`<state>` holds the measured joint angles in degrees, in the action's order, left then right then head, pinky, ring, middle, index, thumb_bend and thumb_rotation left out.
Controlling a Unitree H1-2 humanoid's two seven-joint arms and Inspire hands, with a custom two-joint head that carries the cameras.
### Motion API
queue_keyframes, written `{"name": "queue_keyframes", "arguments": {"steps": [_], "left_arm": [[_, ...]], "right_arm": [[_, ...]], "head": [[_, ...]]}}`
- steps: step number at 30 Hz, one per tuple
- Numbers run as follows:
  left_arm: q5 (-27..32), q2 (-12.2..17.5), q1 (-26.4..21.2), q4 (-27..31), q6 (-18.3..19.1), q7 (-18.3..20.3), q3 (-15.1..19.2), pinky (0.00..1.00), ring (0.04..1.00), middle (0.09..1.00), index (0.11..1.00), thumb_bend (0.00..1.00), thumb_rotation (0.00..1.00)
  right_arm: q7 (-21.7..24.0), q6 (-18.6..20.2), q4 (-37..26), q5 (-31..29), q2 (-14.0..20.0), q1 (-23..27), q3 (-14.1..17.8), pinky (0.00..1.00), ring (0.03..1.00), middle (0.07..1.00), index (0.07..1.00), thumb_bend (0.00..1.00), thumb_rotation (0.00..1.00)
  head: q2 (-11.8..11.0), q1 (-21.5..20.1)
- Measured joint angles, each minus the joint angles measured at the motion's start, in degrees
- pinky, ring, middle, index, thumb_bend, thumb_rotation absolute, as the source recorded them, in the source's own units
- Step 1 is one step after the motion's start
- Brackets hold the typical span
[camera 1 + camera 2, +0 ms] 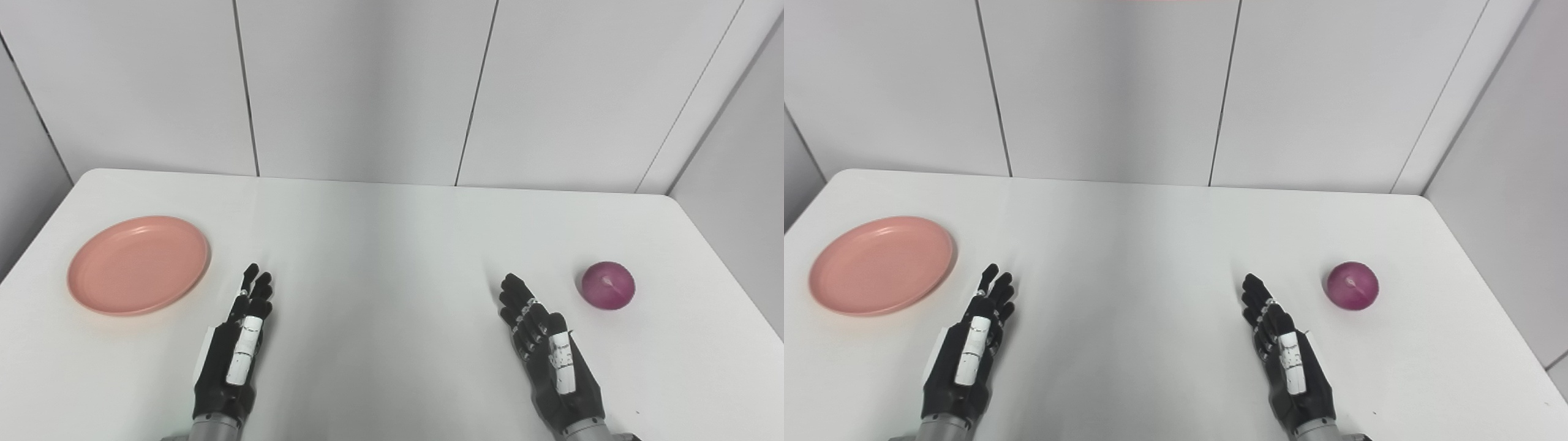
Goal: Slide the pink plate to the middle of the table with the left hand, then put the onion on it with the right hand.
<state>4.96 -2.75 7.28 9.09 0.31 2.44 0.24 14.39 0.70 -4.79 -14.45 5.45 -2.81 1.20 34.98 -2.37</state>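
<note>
The plate (139, 264) lies flat near the left edge of the white surface (380, 245), up and to the left of the left hand's fingers (257, 288) and apart from them, with a strip of bare surface between its rim and the fingertips. The left hand (236, 349) rests low near the front edge, thumb side up, fingers stretched forward and close together, holding nothing. Between the two hands the surface is bare, a broad open stretch running from the front edge back to the far edge at the wall (367, 86). The right hand (551, 355) sits in the same pose near the front edge, fingers (517, 300) extended, angled slightly leftward and holding nothing. The onion (607, 285), round and purple, stands just right of and slightly beyond those fingertips, not touching them, with a narrow gap of bare surface between. Right of the onion there is more open surface before the right edge, where a grey side panel (735, 184) rises.
</note>
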Motion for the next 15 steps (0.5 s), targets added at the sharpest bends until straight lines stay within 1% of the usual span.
{"name": "queue_keyframes", "arguments": {"steps": [15], "left_arm": [[0.4, 0.0, 0.0, 0.0, 0.1, 0.1, -0.1, 1.0, 0.989, 0.973, 0.969, 0.83, 0.85]], "right_arm": [[-0.6, -0.1, 0.0, 0.1, -0.2, 0.0, 0.2, 1.0, 0.98, 0.947, 0.917, 0.86, 0.93]], "head": [[-0.1, 0.1]]}}
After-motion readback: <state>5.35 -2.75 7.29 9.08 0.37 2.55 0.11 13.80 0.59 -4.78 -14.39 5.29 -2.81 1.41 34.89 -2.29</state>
